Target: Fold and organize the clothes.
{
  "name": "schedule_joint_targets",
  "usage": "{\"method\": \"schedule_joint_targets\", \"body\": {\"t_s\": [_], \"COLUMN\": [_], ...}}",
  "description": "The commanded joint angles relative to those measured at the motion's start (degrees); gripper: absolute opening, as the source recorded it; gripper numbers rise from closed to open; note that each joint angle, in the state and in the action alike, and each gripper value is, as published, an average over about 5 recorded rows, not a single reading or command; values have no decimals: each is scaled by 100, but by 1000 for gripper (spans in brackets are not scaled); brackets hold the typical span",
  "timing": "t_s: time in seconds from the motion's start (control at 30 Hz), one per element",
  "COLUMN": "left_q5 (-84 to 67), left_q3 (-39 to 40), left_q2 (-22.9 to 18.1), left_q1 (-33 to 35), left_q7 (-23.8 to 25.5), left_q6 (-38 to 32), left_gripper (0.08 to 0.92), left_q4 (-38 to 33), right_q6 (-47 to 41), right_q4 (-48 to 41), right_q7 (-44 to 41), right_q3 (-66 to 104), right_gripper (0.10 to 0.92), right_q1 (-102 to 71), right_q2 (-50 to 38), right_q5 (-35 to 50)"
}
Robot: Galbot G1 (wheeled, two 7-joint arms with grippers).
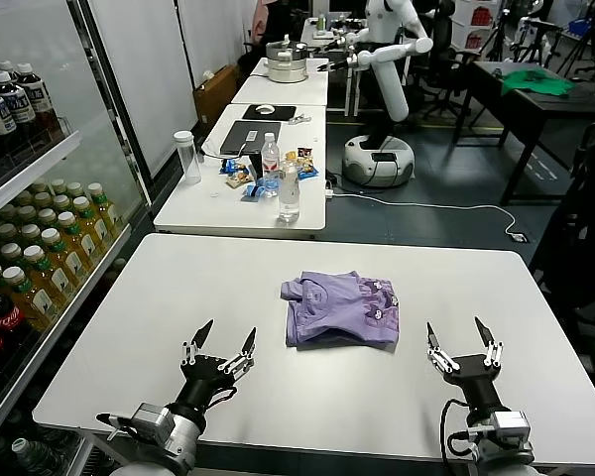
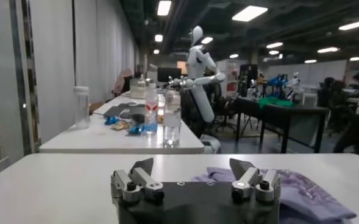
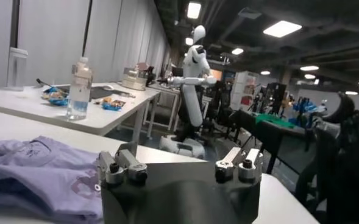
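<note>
The lavender T-shirt (image 1: pixel 339 309) lies folded into a compact rectangle at the middle of the white table (image 1: pixel 159 297). It also shows in the left wrist view (image 2: pixel 301 189) and in the right wrist view (image 3: pixel 39 173). My left gripper (image 1: pixel 226 337) is open and empty near the front edge, to the left of the shirt and apart from it. My right gripper (image 1: pixel 462 337) is open and empty near the front edge, to the right of the shirt and apart from it.
A second white table (image 1: pixel 208 203) behind carries water bottles (image 1: pixel 289 188), a clear jar (image 1: pixel 186 157), snacks and a laptop. A drinks cooler (image 1: pixel 30 248) stands at the left. A white robot (image 1: pixel 382 89) and a dark table with a green cloth (image 1: pixel 537 81) stand farther back.
</note>
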Motion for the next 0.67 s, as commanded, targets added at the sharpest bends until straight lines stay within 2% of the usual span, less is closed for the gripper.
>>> {"method": "schedule_joint_targets", "body": {"t_s": [0.03, 0.67], "left_q5": [-4, 22], "left_q3": [-63, -97], "left_q2": [33, 67], "left_q1": [149, 58], "left_q7": [211, 313], "left_q6": [-103, -168], "left_gripper": [823, 823], "left_q4": [-134, -59], "right_q6": [155, 85], "right_q4": [415, 380], "right_q7": [162, 325], "right_q3": [180, 190], "right_gripper": [823, 823], "right_q1": [-450, -400], "right_q2": [114, 113], "right_q5": [-226, -492]}}
